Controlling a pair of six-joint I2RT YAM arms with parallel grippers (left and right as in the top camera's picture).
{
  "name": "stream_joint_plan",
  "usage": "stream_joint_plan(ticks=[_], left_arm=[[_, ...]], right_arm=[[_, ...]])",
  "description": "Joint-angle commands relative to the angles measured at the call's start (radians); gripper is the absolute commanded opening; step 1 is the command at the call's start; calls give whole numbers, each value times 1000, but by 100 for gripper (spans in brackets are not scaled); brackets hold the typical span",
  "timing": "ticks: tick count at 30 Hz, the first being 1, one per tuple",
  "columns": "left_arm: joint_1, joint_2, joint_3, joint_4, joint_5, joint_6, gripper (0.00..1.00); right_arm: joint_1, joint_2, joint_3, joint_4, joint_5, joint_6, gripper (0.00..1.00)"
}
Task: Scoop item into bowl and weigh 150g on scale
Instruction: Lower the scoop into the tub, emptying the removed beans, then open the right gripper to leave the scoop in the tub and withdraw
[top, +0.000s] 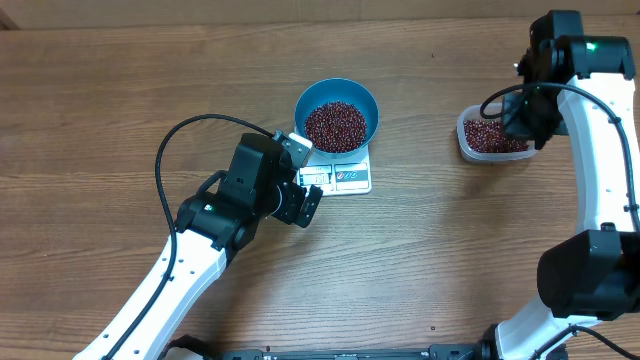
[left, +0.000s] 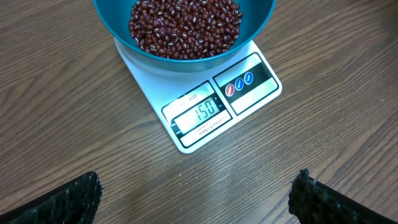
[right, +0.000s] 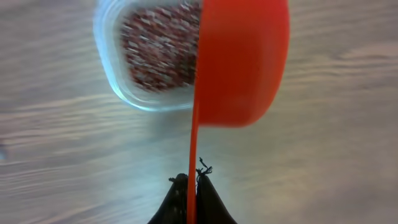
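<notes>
1 bowl — near left tool

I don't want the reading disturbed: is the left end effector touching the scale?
Apart. The left wrist view shows a strip of bare tabletop between the open left end effector and the near edge of the scale.

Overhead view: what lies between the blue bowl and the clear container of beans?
Only bare wooden table lies between the bowl and the container; the overhead view shows it.
</notes>
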Motion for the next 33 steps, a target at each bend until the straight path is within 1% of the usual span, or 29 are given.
stream_joint_plan(ticks=[1, 7, 10, 14, 15, 19, 21, 22, 23, 24, 27, 33], left_arm=[[4, 5, -3, 3, -6, 4, 100], [4, 5, -3, 3, -6, 4, 100], [4, 5, -3, 3, -6, 4, 100], [4, 5, -3, 3, -6, 4, 100], [4, 5, -3, 3, -6, 4, 100], [4, 5, -3, 3, -6, 4, 99], [4, 5, -3, 3, -6, 4, 100], [4, 5, -3, 3, -6, 4, 100], [4, 5, -3, 3, -6, 4, 100], [4, 5, -3, 3, -6, 4, 99], [4, 5, -3, 3, -6, 4, 100], [4, 5, -3, 3, -6, 4, 99]], right_arm=[[-10, -19, -2, 23, -147, 8, 4], [-58, -19, -36, 48, -311, 11, 4], [-84, -19, -100, 76, -338, 11, 4], [-118, -19, -213, 166, -402, 11, 4], [-123, -19, -232, 188, -416, 11, 5], [-129, -19, -307, 258, -452, 11, 14], [-129, -19, -323, 272, -452, 11, 24], [-129, -19, -324, 272, -452, 11, 50], [-129, -19, -324, 274, -452, 11, 60], [-129, -19, -324, 275, -452, 11, 67], [-129, -19, -324, 273, -452, 16, 79], [-129, -27, -270, 237, -487, 45, 89]])
